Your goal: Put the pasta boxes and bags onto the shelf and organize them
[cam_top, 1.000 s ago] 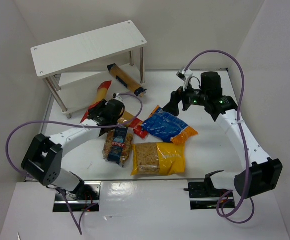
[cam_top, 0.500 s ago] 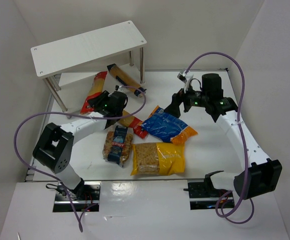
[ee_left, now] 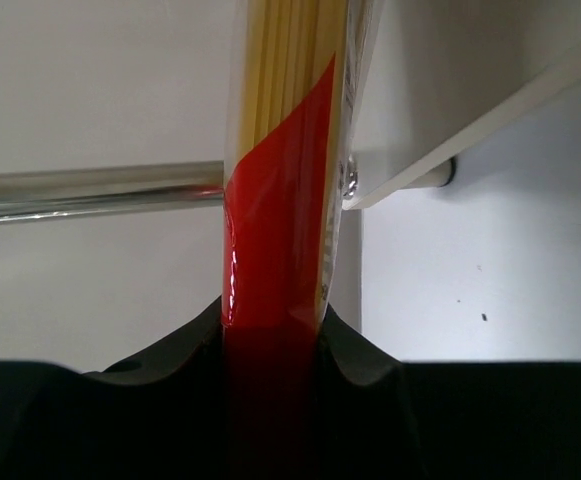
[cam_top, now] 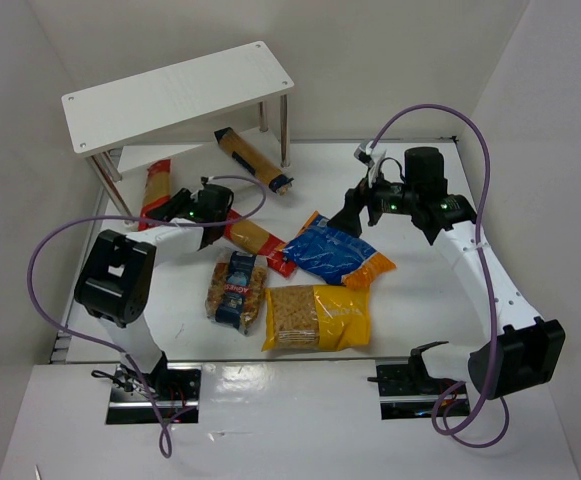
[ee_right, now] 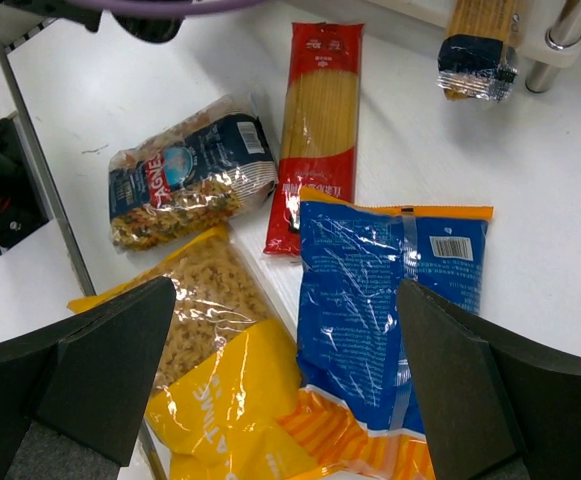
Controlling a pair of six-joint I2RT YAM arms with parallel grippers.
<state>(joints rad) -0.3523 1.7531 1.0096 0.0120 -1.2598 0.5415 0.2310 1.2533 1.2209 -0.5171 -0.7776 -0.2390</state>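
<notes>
My left gripper (cam_top: 188,211) is shut on a red-and-clear spaghetti packet (cam_top: 155,190), held at the front left of the white two-tier shelf (cam_top: 180,92), by its lower board. In the left wrist view the packet (ee_left: 285,200) runs up from between my fingers, across a metal shelf leg (ee_left: 90,190). A tan box with a dark blue end (cam_top: 253,158) lies slanted on the lower board. On the table lie a second spaghetti packet (cam_top: 257,241), a blue-orange bag (cam_top: 338,253), a yellow bag (cam_top: 315,317) and a clear blue-labelled bag (cam_top: 236,290). My right gripper (cam_top: 355,215) is open above the blue-orange bag (ee_right: 390,300).
The right wrist view also shows the yellow bag (ee_right: 220,390), the clear bag (ee_right: 190,180), the second spaghetti packet (ee_right: 320,120), the tan box's blue end (ee_right: 475,50) and a shelf leg (ee_right: 560,30). White walls close in the table on three sides.
My left gripper has swung the spaghetti packet to the left, from beside the table pile to the shelf's front left. The right arm has hardly moved.
</notes>
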